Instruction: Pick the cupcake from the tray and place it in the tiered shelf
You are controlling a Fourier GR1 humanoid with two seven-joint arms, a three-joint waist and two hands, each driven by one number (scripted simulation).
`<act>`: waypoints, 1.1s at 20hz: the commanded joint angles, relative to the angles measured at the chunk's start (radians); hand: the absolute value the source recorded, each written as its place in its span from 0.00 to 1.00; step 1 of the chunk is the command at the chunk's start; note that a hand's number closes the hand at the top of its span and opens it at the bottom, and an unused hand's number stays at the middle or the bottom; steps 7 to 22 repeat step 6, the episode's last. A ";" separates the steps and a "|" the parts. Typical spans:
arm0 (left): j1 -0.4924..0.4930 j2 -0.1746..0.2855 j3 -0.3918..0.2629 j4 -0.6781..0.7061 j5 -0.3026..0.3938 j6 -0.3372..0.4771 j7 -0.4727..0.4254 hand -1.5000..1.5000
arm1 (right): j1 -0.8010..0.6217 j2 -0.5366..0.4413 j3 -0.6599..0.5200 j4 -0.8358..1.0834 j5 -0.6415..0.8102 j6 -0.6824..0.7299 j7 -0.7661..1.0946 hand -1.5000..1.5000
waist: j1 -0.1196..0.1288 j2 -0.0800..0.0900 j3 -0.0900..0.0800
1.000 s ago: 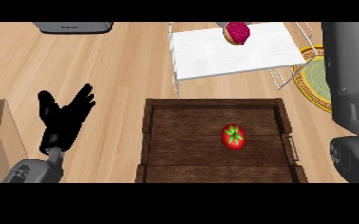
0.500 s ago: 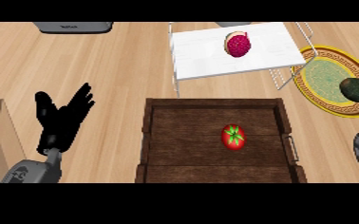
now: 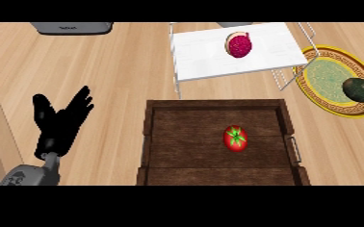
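Resting at view's left: left hand, fingers spread, empty — cupcake on tiered shelf; tomato in tray.

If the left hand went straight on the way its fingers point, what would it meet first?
Probably nothing: the left hand, open, points up-picture and slightly right, over bare wooden counter, passing between the grey appliance and the tiered shelf. Depth is unclear.

One cupcake, one tomato, one tray
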 commanded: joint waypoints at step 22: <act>0.027 0.016 0.053 0.056 0.023 -0.048 -0.006 0.50 | 0.129 -0.189 -0.106 0.016 -0.174 0.230 -0.060 0.00 | -0.008 0.003 -0.014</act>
